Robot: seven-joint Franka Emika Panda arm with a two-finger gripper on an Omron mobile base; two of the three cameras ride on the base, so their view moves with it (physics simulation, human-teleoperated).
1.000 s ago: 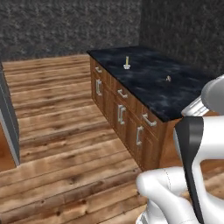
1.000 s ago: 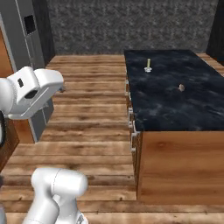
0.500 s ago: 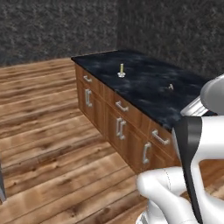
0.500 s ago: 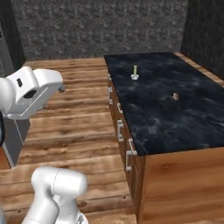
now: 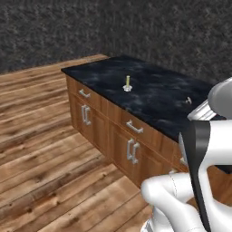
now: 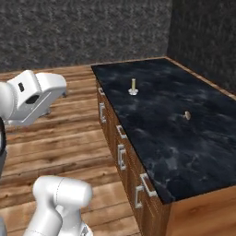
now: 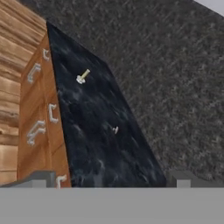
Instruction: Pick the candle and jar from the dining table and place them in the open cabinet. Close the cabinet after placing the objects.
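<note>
The candle (image 6: 133, 86) stands upright on the black marble counter (image 6: 198, 152); the arm's jaws gape wide, grasping nothing.

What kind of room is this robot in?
It looks like a kitchen or dining room. There is a long dining table with a black marble top, wooden drawers with silver handles under it, and a little candle standing on top.

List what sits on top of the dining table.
On the dining table, the candle stands upright in its small holder near the far end. A second small object sits closer to the middle, too small to identify. The arm hides the near right part of the top in the left base view.
</note>
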